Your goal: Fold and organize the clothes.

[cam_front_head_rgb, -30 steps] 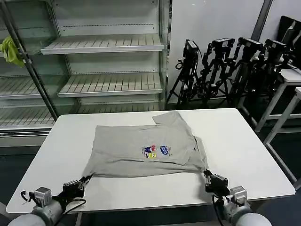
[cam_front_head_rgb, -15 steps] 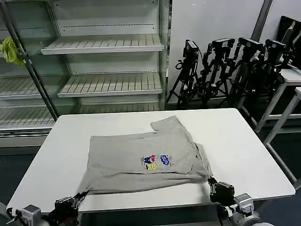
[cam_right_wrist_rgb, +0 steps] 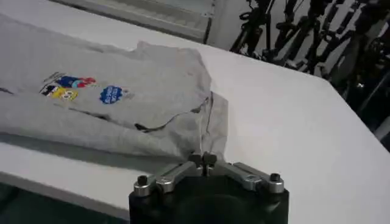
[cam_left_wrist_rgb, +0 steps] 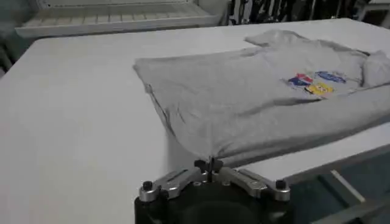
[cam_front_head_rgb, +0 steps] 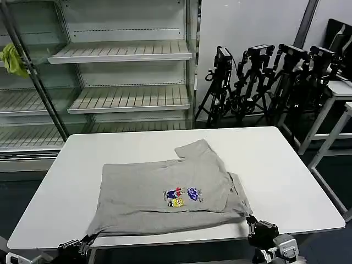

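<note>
One light grey shirt lies flat on the white counter, folded over on itself, its near edge a little short of the counter's front edge. Small multicoloured chest print faces up, right of the shirt's centre. One short sleeve sticks out toward the far side of the counter.

Left gripper sits left of centre, just off the front edge. Left wrist view: its fingers are closed tight on the near left corner of the shirt, cloth drawn to a point between them.

Right gripper sits at the front edge, right of centre. Right wrist view: its fingers are pressed together on the near right corner of the shirt, where the layers bunch; how many layers are caught is hard to judge, probably more than one.

Both held corners are just short of the counter's front edge, and the near hem runs between the two grippers. Light wrinkles fan from the left grip across the fabric.

Behind the counter: a white shelving unit with bare slatted shelves, a yellow-green rag hanging at its far left. A row of black tripods stands behind the counter to the right, against the wall.
</note>
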Controlling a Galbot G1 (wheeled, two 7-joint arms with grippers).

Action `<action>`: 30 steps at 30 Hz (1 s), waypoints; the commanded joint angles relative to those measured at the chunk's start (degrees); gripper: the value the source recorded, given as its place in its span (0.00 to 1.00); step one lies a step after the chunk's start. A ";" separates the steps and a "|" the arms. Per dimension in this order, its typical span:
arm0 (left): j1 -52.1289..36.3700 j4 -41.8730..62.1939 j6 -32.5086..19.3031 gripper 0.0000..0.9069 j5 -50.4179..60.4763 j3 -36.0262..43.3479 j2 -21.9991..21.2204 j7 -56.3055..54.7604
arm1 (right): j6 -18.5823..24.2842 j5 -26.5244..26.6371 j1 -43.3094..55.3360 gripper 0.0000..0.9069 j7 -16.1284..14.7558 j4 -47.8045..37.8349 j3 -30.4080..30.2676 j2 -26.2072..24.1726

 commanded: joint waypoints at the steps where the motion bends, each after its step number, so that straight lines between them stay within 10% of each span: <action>1: 1.36 -0.60 0.14 0.29 0.79 -0.22 -0.47 -0.09 | -3.53 0.53 -1.24 1.00 2.79 1.73 0.19 -1.01; 2: 1.36 -0.69 0.22 1.00 0.80 -0.19 -0.53 -0.10 | -3.64 0.39 -1.26 1.00 2.82 1.79 0.18 -1.05; 30: -2.73 -4.30 0.86 1.00 -1.18 -10.42 -2.78 0.12 | -1.26 1.06 4.91 1.00 -1.68 -3.02 7.82 3.19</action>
